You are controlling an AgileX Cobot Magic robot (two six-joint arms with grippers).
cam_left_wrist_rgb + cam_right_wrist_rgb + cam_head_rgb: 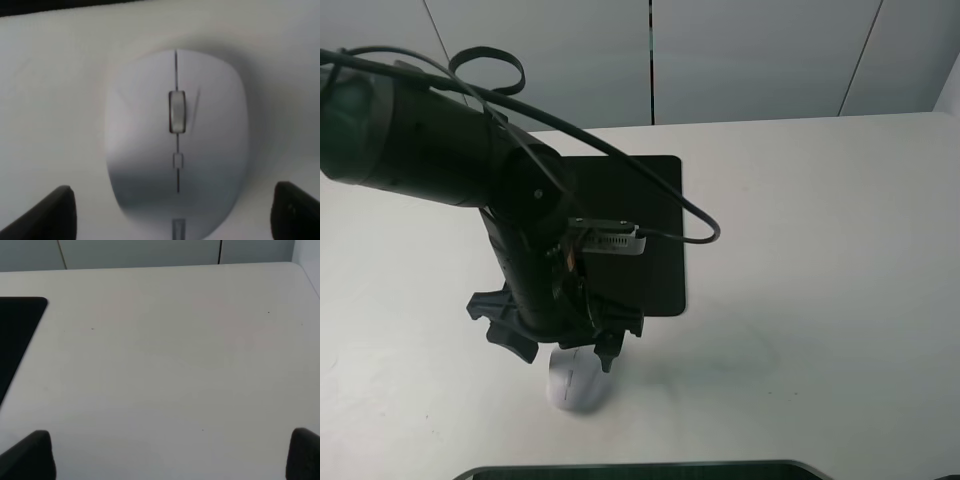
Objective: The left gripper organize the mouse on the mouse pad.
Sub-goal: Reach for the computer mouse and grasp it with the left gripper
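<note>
The white mouse [575,382] lies on the bare white table, just in front of the black mouse pad [655,215] and off it. My left gripper [563,350] hangs right over the mouse, open, with a black finger on each side. In the left wrist view the mouse [175,145] fills the frame, its grey scroll wheel [177,111] up, and my left gripper [172,220] has both fingertips [50,215] spread wider than the mouse and not touching it. My right gripper [167,460] is open over bare table, and one corner of the mouse pad [17,335] shows.
The left arm [430,150] and its cable [650,175] cover part of the pad. A dark flat edge [640,470] runs along the near side of the table. Grey wall panels [750,60] stand behind the table's far edge.
</note>
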